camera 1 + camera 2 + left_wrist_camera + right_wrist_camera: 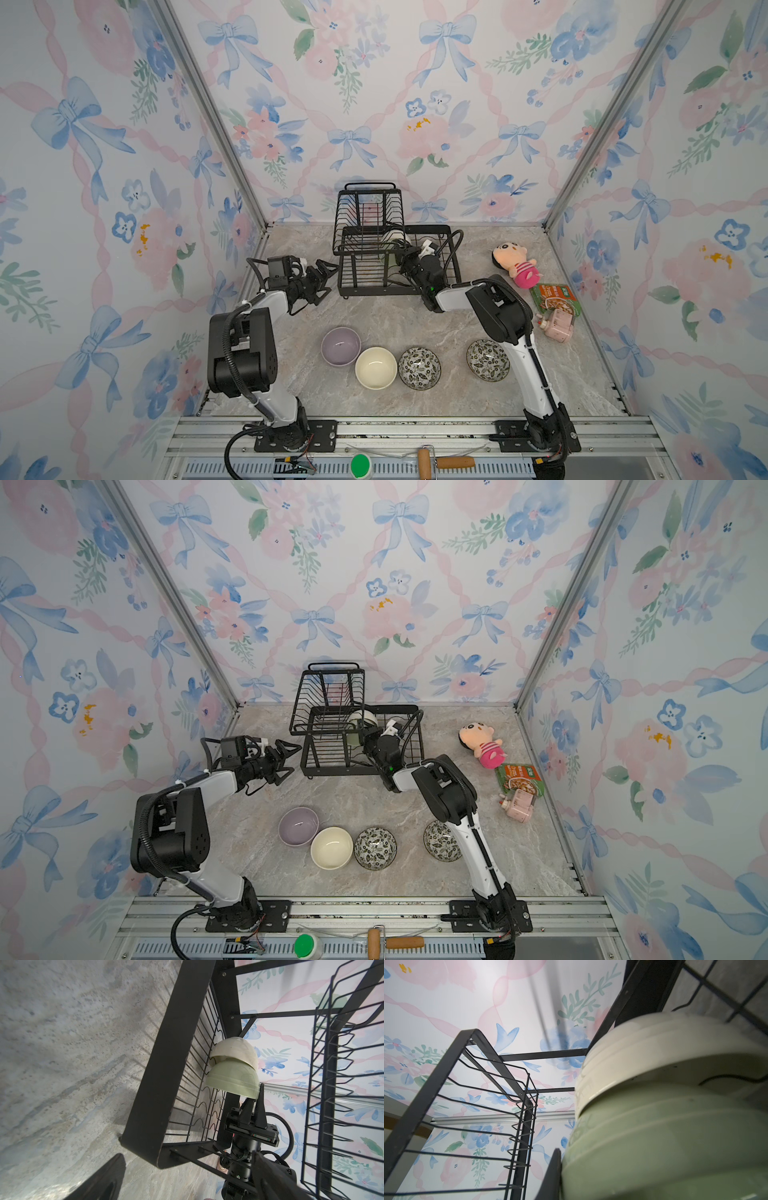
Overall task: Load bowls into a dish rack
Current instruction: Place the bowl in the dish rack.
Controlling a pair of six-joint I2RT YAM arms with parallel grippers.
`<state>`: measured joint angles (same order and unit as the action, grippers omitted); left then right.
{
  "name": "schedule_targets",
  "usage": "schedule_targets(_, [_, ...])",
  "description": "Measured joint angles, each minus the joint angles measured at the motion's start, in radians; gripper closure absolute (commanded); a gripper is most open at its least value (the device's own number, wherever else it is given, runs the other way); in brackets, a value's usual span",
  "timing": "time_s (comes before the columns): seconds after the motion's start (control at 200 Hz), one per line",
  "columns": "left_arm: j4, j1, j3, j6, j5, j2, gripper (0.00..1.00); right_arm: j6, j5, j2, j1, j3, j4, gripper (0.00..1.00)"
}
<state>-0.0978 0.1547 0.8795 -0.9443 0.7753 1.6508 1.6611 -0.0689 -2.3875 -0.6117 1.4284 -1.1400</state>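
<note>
The right claw (254, 1103) is pinched narrow on the rim of the pale green bowl (232, 1081). That bowl stands on edge in the slotted base tray of the dish rack (374, 290), at the centre of the frame in both top views, and leans against a racked cream bowl (232, 1050) just behind it. I judge this to be the second bowl being set down, not yet released. The left claw (325, 281) hangs spread wide and empty just beside the rack's left end. So two of six are in, or nearly. The raised basket (368, 208) holds nothing that I can see. Four wait on the desk (374, 320) in the lower middle of the frame. The lavender bowl (340, 345) sits just beside the loose cream bowl (375, 368), a leaf-patterned bowl (419, 368) comes next, and the other leaf-patterned bowl (487, 360) lies apart, beside the right arm.
</note>
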Motion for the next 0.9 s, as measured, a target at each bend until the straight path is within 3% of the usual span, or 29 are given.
schedule_targets(0.9, [0.045,0.000,0.000,0.018,-0.009,0.000,0.03,0.022,-0.015,0.100,-0.001,-0.093,0.150,0.49])
